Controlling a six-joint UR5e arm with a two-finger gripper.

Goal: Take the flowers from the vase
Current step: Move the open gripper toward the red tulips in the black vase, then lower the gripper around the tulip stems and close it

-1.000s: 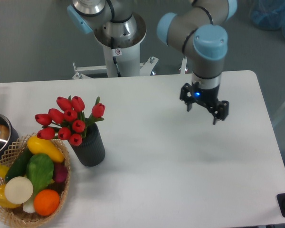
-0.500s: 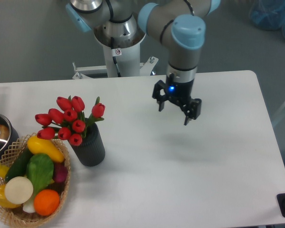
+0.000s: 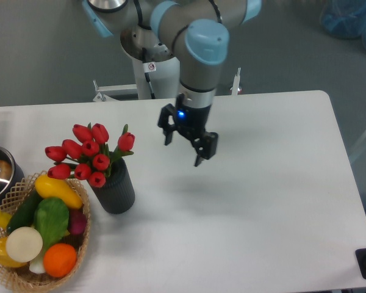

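The gripper (image 3: 183,151) has moved to the left over the white table (image 3: 280,201) since the earlier pictures, and it is now near the flowers (image 3: 88,154) but not touching them. The arm comes down from the base at the top, wrist pointing down, with a blue light on it. The two fingers stand wide apart and hold nothing. The red tulips remain in the dark ribbed vase (image 3: 114,189), just beside the wicker basket (image 3: 18,278) of vegetables.
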